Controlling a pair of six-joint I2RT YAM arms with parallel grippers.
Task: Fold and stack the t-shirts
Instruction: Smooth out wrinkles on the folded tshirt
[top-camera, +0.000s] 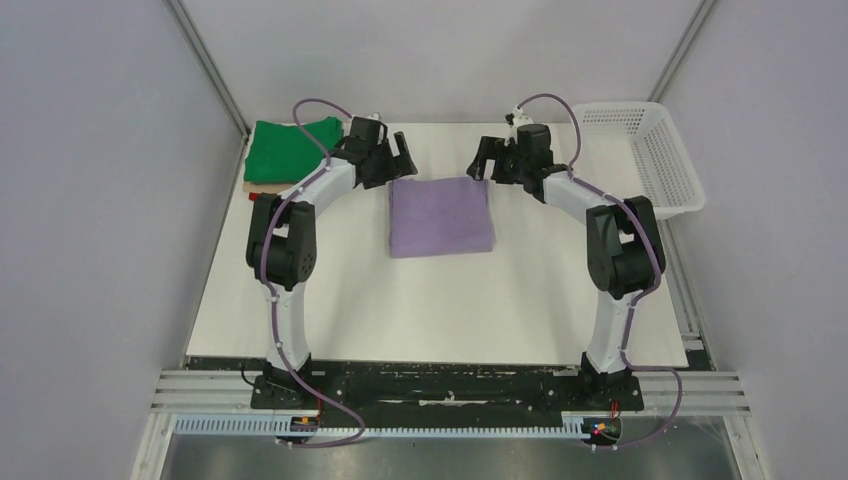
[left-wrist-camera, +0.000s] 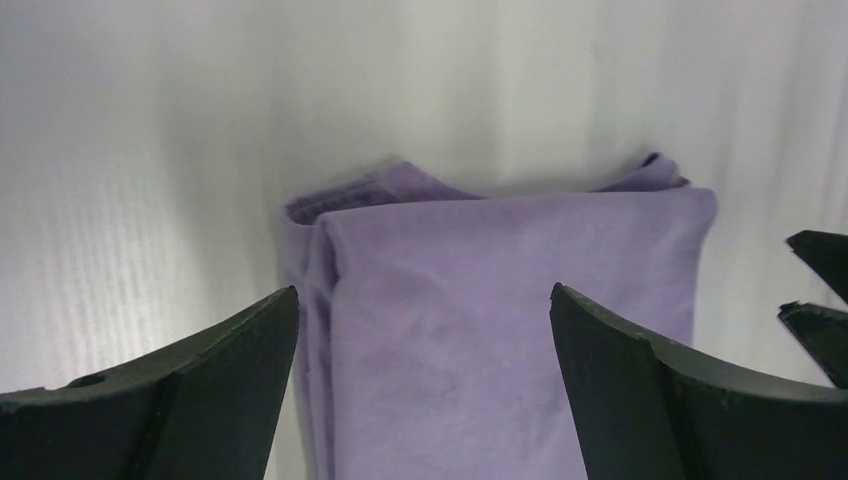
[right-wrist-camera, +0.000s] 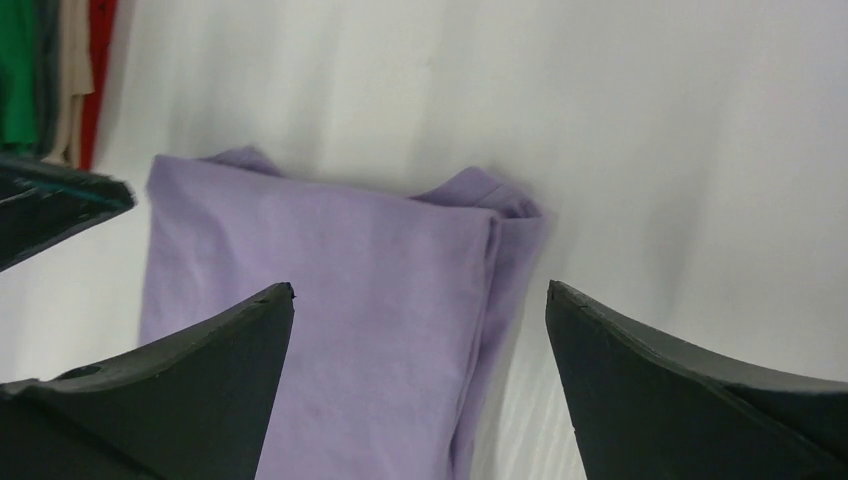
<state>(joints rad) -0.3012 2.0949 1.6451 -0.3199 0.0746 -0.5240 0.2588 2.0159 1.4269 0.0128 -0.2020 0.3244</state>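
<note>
I see both pairs of jaws wide apart and empty, left gripper (top-camera: 392, 163) and right gripper (top-camera: 488, 160) over the folded purple shirt's (top-camera: 441, 216) far corners mid table (top-camera: 420, 310); green-topped stack (top-camera: 290, 150) sits far left

Table (top-camera: 430, 310) carries lavender t-shirt (top-camera: 441, 216), shirt stack (top-camera: 288, 152) (green topmost).

Lavender t-shirt (top-camera: 441, 216), green t-shirt (top-camera: 285, 150)

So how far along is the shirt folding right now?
Done: the purple shirt lies folded into a rectangle at centre; a green-topped stack sits far left. In hand: nothing, left tool and right tool both open. Left: putting the purple shirt on that stack.
</note>
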